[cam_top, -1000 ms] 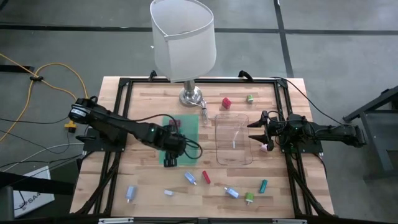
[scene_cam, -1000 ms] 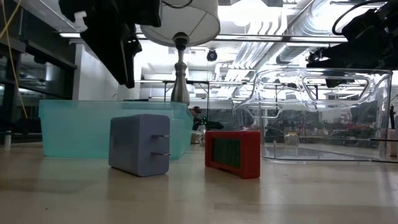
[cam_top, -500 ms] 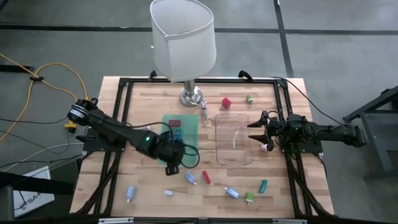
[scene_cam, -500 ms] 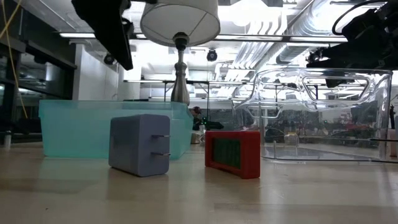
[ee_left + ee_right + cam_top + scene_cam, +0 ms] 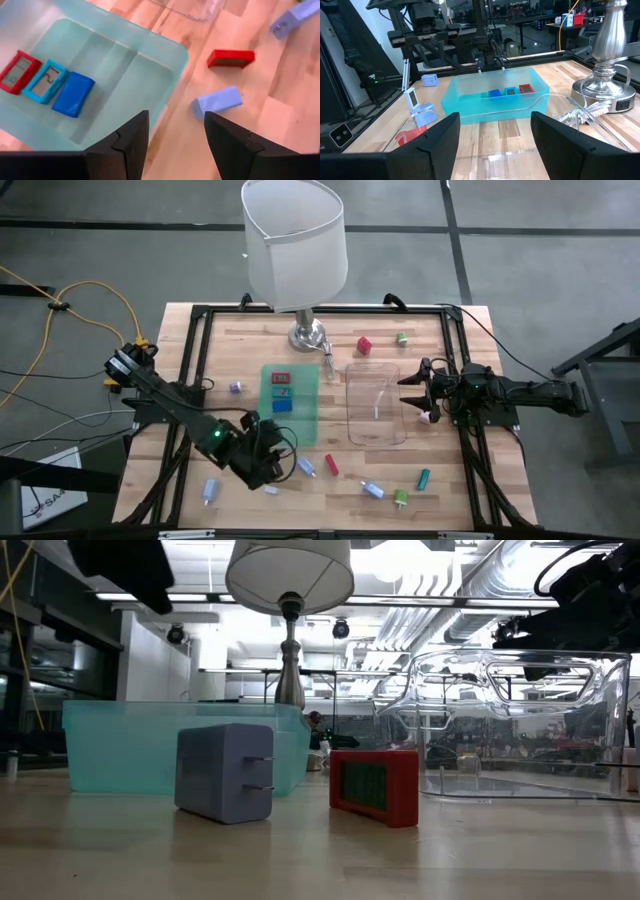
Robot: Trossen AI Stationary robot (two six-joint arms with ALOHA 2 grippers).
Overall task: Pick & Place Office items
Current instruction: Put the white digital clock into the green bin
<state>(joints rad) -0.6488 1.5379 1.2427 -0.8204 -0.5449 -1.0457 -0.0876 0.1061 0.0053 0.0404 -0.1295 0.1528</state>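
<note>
Left gripper (image 5: 268,465) is now hovering at about 7 o'clock of table centre, near the front edge, having pulled away from the green mat/tray (image 5: 303,415) it was covering a second ago. Its fingers (image 5: 127,142) are standing parted and holding nothing; the wood between them is bare in the left wrist view.

With the arm gone, three flat pieces are lying uncovered in a row inside the tray: red piece (image 5: 281,377), teal piece (image 5: 283,391), blue piece (image 5: 284,404). Half a second ago only the upper two were showing.

A light blue block (image 5: 306,467) is resting just beside the gripper at its 3 o'clock, and a red flat rectangle (image 5: 331,466) is lying beyond that. Both are sitting where they were earlier.

Right gripper (image 5: 408,393) is waiting at 3 o'clock, beside the clear tray (image 5: 375,428), fingers spread wide, empty, unmoved.

The lamp (image 5: 296,250) is standing at 12 o'clock.
</note>
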